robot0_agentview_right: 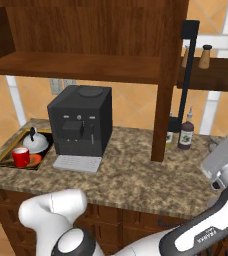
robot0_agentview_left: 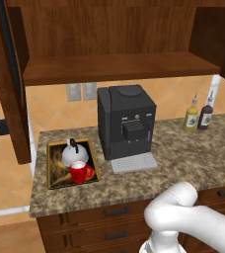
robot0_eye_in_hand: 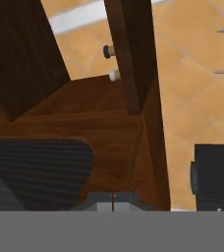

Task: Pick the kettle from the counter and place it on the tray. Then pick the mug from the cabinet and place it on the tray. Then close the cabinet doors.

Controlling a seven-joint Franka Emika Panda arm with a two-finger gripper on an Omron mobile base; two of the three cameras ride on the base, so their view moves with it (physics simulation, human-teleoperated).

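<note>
The tray [robot0_agentview_left: 51, 165] lies at the left end of the table [robot0_agentview_left: 193, 158], with the kettle [robot0_agentview_left: 74, 153] and, in front of it, the mug [robot0_agentview_left: 79, 172] on it. The coffee machine [robot0_agentview_left: 126, 121] stands just right of the tray; two bottles [robot0_agentview_left: 198, 114] stand far right, under the cabinet [robot0_agentview_left: 114, 66].

Black coffee machine [robot0_agentview_left: 127, 122] upright at the middle of the worktop, its grey drip plate [robot0_agentview_left: 133, 162] flat in front. Two sauce bottles, one yellow [robot0_agentview_left: 191, 118] and one dark [robot0_agentview_left: 206, 116], side by side well to the right near the tiled wall [robot0_agentview_left: 50, 111]. Grey wall sockets [robot0_agentview_left: 81, 91] left of and behind the machine.
</note>
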